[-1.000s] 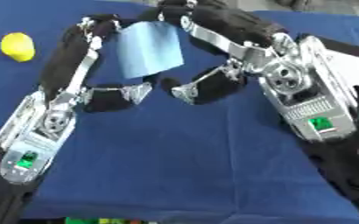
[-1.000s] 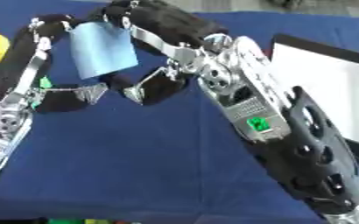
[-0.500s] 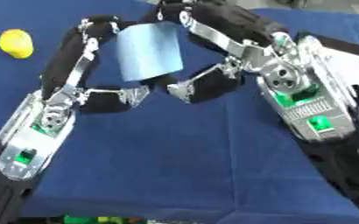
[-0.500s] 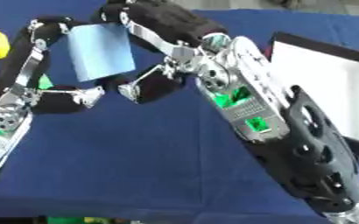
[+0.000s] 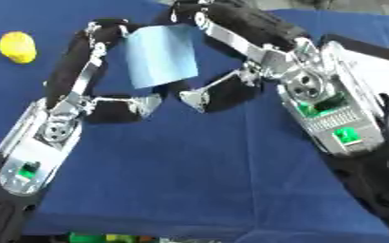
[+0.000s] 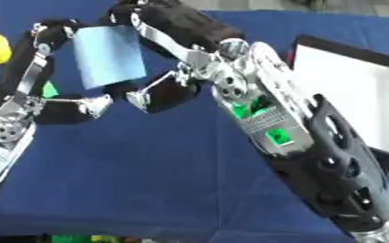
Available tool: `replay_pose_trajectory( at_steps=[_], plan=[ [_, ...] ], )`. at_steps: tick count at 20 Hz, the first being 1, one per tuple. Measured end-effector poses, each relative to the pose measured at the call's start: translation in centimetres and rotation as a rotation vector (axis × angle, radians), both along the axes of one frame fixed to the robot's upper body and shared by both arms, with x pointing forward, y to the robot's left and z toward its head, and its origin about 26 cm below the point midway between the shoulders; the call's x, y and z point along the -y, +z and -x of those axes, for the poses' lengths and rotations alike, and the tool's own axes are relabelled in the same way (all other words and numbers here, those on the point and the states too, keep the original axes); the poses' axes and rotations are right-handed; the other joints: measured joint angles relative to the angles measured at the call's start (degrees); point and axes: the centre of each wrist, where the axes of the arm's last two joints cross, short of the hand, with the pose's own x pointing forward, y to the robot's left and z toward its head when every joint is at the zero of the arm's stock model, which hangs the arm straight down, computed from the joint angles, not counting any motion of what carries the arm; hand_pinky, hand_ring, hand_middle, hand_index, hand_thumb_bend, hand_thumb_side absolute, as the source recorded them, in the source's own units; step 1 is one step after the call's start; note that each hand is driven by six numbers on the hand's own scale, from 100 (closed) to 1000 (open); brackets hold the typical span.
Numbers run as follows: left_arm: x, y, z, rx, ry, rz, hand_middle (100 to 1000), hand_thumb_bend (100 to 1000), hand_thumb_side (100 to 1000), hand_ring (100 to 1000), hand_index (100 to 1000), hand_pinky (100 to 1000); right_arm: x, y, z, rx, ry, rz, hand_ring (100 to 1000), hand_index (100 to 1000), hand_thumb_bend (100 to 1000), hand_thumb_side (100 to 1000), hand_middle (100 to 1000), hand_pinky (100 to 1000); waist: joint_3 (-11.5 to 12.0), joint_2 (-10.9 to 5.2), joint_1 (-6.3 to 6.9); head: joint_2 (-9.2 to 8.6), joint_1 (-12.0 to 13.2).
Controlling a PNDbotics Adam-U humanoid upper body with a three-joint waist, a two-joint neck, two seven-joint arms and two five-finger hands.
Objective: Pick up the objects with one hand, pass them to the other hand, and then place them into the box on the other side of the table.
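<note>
Mid-handover: my left hand (image 5: 106,66) and right hand (image 5: 231,38) both curl fingers around the blue block (image 5: 159,56). Next, my left should release before carrying it to the box (image 6: 347,95) at right.

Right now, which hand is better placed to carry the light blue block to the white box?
The right hand: it touches the light blue block and the white box lies on its side.
</note>
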Motion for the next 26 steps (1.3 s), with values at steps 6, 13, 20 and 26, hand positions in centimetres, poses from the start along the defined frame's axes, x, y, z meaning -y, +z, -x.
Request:
replay_pose_trajectory(
  at_steps=[6,13,20,26],
  plan=[
    [-0.2,-0.7,-0.9,-0.055,0.108,-0.068,707,448,493,685,906,791,0.3,-0.4,-0.5,-0.033,0.001,-0.027,821,587,100,100,588,849,0.0,0.0,0.2,-0.01,0.0],
    [-0.7,-1.2,-1.3,-0.139,0.242,-0.136,741,520,525,719,931,805,0.5,-0.3,-0.5,-0.035,0.016,-0.037,818,578,100,100,582,848,-0.1,0.0,0.28,-0.02,0.0],
    [-1.1,-1.6,-1.2,-0.232,0.331,-0.163,733,448,537,712,920,804,1.2,-0.2,-0.8,-0.04,0.012,-0.072,828,584,100,100,585,852,-0.3,0.01,0.45,-0.09,-0.1],
    [-4.7,-2.8,-1.2,-0.311,0.47,-0.103,711,287,558,694,870,800,4.1,0.1,-1.7,-0.056,-0.07,-0.188,853,604,100,100,600,863,-0.7,0.1,1.33,-0.54,-1.6]
  ],
)
